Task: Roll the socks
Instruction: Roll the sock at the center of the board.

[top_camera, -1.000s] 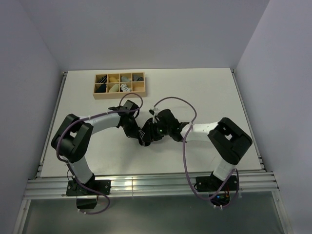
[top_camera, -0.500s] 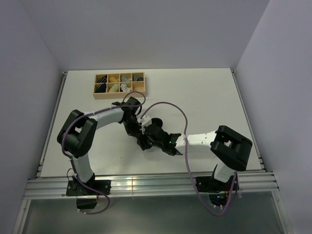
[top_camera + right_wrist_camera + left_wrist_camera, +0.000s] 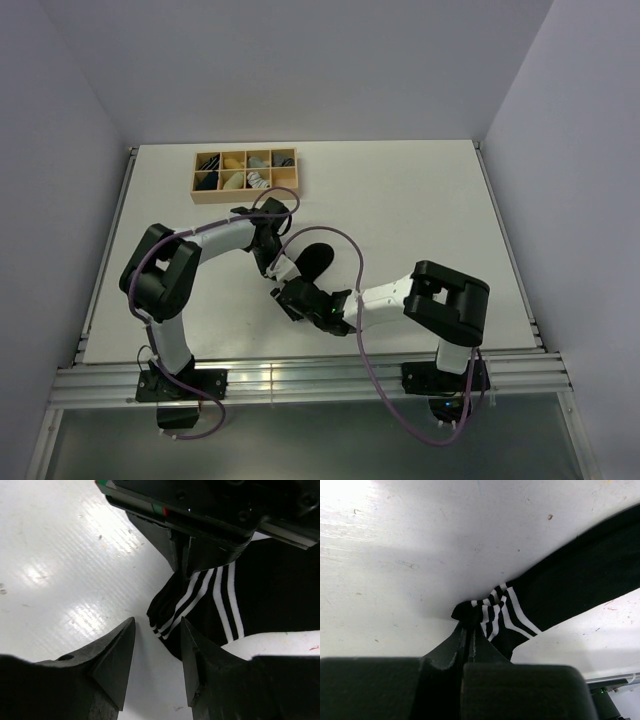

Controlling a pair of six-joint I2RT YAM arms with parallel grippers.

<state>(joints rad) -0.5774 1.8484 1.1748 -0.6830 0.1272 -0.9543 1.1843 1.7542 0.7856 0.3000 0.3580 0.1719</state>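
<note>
The black sock [image 3: 314, 256] with white bands near its cuff lies flat on the table's middle. It also shows in the left wrist view [image 3: 575, 580] and the right wrist view [image 3: 215, 600]. My left gripper [image 3: 272, 266] is shut on the bunched cuff, its tip [image 3: 468, 619] pinching the cuff's corner against the table. My right gripper [image 3: 287, 296] is open and empty; in its own view [image 3: 157, 626] the jaws stand just short of the striped cuff without touching it. The left gripper shows above the cuff in the right wrist view [image 3: 186, 555]. The white striped sock shows in the wooden box.
A wooden box [image 3: 245, 173] with several compartments holding sock rolls stands at the table's back left. The white table [image 3: 420, 200] is enclosed by grey walls on three sides. Purple cables loop over both arms near the sock.
My right gripper has drawn back from the sock toward the near edge, and the arm has swung low and left. More of the black sock now shows. The left gripper stays on the cuff.
</note>
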